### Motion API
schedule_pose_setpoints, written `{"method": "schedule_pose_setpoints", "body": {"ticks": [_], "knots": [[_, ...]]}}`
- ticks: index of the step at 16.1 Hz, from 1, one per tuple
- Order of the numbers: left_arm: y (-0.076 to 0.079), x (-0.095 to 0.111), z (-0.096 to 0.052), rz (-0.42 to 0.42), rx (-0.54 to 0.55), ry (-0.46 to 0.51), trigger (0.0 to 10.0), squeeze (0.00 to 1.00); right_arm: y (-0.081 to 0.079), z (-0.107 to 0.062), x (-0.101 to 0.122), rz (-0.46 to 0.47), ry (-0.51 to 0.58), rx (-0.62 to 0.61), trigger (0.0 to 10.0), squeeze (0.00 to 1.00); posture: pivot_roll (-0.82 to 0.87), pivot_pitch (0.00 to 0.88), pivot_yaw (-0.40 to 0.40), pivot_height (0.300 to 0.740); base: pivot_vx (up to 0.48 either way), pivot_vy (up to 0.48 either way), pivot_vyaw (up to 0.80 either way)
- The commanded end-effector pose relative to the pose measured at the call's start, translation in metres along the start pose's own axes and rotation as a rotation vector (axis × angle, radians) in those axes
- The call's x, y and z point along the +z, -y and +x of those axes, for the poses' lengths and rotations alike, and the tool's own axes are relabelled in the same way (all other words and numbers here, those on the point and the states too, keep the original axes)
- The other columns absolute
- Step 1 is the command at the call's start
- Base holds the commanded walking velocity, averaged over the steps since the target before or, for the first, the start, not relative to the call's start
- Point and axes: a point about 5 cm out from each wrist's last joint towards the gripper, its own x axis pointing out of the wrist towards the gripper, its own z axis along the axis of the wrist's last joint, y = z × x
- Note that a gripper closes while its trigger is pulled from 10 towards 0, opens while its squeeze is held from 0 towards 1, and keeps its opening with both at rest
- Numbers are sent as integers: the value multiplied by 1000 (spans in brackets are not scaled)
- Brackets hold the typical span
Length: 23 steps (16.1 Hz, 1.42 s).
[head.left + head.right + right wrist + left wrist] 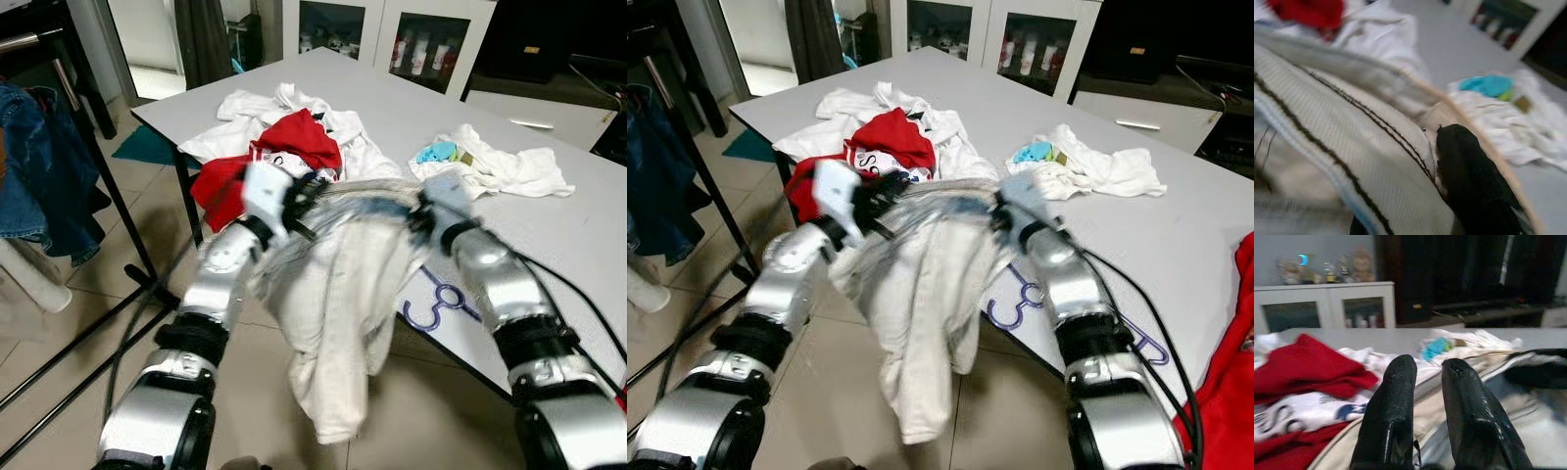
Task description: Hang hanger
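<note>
Here the grey bench (549, 225) spans the scene, carrying a pile of white and red clothes (294, 137) at its near-left corner and a second heap of white cloth with a teal item (495, 166) further right. A blue hanger (441, 305) lies flat on the bench edge, just beside the right forearm. Both arms hold a cream-white garment (338, 313) up between them in front of the bench edge; its lower part hangs down over the tiled floor (88, 323). The left gripper (299, 201) grips the garment's upper left edge, and the left wrist view shows its two fingers (1388, 411) narrowly spaced with cloth between them. The right gripper (426, 211) is buried in the striped fabric at the upper right; one finger (1474, 186) presses into the cloth. A denim garment (34, 176) hangs on a black rack at far left.
</note>
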Motion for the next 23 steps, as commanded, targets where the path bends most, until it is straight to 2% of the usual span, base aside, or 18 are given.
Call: {"method": "schedule_pose_setpoints", "body": {"ticks": [1,3,5,7,9,10,12,16,17,18,19,20,23], "knots": [[-8,8,-2,-29,50,37,10000,0,38,0,16,73,51,-194,0,0,-7,0,-34,740,0,0,0],[-5,8,-3,-42,47,41,10000,0,60,1,22,163,55,-331,0,0,-3,0,-37,740,0,0,0],[10,2,-3,-58,8,30,10000,0,83,0,35,213,85,-466,0,0,0,0,-39,740,0,0,0],[21,-2,-1,-78,-15,25,10000,0,97,-2,45,230,103,-555,0,0,6,0,-45,740,0,0,0],[31,-6,-1,-90,-40,11,10000,0,111,-6,43,262,92,-642,0,0,10,0,-47,740,0,0,0],[37,-8,-2,-98,-57,1,10000,0,120,-9,35,304,57,-707,0,0,13,0,-49,740,0,0,0],[43,-12,-5,-107,-65,-14,10000,0,129,-14,14,379,-16,-788,0,0,17,0,-51,740,0,0,0],[48,-13,-5,-117,-72,-23,10000,0,122,-22,-35,450,-196,-806,0,0,19,0,-48,740,0,0,0],[51,-13,-5,-119,-78,-26,10000,0,117,-24,-48,444,-243,-796,8118,0,20,0,-45,740,0,0,0],[52,-13,-5,-121,-81,-28,10000,0,114,-23,-50,430,-253,-775,10000,0,21,0,-45,740,0,0,0],[57,-15,-6,-125,-96,-36,10000,0,103,-20,-56,379,-282,-702,10000,0,18,0,-42,740,0,0,0],[60,-16,-7,-128,-101,-41,10000,0,101,-19,-58,375,-277,-692,10000,1000,18,0,-42,740,0,0,0],[70,-19,-8,-143,-124,-53,10000,0,106,-22,-56,369,-250,-730,10000,1000,14,0,-36,740,0,0,0]]}}
